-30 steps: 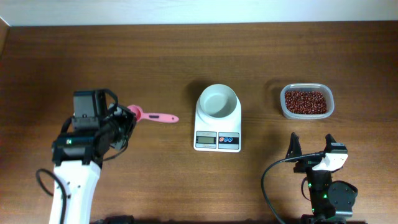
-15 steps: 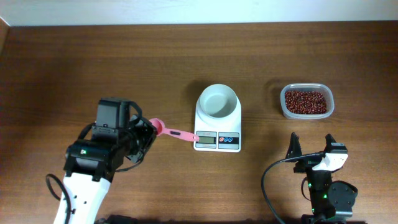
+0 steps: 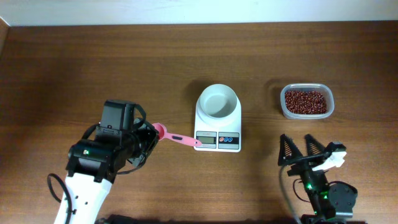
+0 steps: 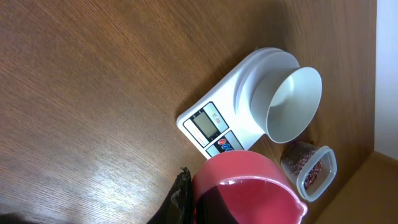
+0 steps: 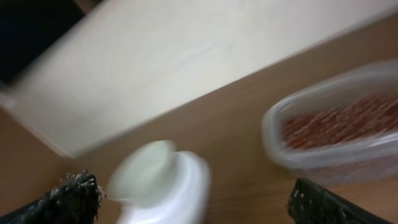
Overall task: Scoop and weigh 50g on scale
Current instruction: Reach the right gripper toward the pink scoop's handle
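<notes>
The white scale (image 3: 217, 140) stands mid-table with its round white bowl (image 3: 217, 101) empty. My left gripper (image 3: 149, 135) is shut on a pink scoop (image 3: 177, 137) at its cup end. The handle points right, and its tip reaches the scale's front left corner. In the left wrist view the scoop's cup (image 4: 249, 190) fills the bottom, held against a dark finger (image 4: 181, 193), with the scale (image 4: 217, 124) beyond it. My right gripper (image 3: 300, 149) stands open near the front right, holding nothing. Its blurred wrist view shows the bowl (image 5: 149, 168) between the spread fingers (image 5: 71, 196).
A clear plastic tub (image 3: 306, 101) of red beans sits to the right of the scale, behind my right gripper. It also shows as the tub (image 4: 311, 171) in the left wrist view and the tub (image 5: 336, 130) in the right wrist view. A pale wall edge runs along the table's back.
My left arm has carried the pink scoop rightward and toward the front, bringing its handle up to the scale. My right gripper has swung its fingers leftward, still open.
</notes>
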`<state>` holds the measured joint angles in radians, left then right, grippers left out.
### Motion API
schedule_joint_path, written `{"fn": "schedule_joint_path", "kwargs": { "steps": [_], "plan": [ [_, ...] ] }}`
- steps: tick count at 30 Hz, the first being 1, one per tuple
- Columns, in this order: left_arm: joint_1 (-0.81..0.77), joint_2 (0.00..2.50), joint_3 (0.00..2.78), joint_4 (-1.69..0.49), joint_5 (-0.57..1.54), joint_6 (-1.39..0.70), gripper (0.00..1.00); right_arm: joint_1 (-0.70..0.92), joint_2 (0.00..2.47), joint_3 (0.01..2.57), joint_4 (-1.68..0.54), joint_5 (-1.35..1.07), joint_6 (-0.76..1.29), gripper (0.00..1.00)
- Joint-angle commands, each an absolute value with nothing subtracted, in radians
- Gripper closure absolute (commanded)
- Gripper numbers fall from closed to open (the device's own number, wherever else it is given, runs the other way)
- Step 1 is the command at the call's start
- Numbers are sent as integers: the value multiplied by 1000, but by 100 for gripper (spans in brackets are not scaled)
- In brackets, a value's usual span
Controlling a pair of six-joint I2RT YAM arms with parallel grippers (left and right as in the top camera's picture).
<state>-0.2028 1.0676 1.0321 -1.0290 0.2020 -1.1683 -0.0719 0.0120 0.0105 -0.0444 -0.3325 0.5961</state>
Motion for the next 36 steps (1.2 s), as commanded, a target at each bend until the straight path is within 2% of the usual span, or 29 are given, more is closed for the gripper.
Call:
{"fn": "schedule_joint_path", "kwargs": {
  "steps": [1, 6, 9, 15, 19, 25, 29, 33, 36],
  "plan": [
    [-207, 1056, 1028, -1030, 175, -1178, 100, -66, 4, 6, -46, -541, 983, 1],
    [-207, 1056, 1028, -1029, 167, -1178, 100, -66, 4, 6, -6, -538, 1005, 1],
    [-207, 1056, 1028, -1027, 163, -1178, 100, -66, 4, 9, 109, -540, 870, 1],
    [-207, 1056, 1028, -1026, 133, -1178, 100, -65, 88, 120, 102, -553, 867, 1],
    [-207, 1056, 1028, -1019, 133, -1178, 100, -65, 265, 212, 102, -631, 867, 1],
    [-207, 1064, 1027, -1019, 134, -1177, 100, -49, 722, 413, 159, -918, 867, 0],
    [-207, 1065, 1027, -1021, 134, -1177, 100, 68, 942, 427, 422, -1021, 872, 0],
    [-207, 1066, 1027, -1035, 134, -1177, 100, 244, 1098, 427, 591, -1006, 872, 0],
    [-207, 1066, 1027, -1038, 139, -1177, 100, 401, 1205, 427, 724, -901, 872, 0]
  ]
}}
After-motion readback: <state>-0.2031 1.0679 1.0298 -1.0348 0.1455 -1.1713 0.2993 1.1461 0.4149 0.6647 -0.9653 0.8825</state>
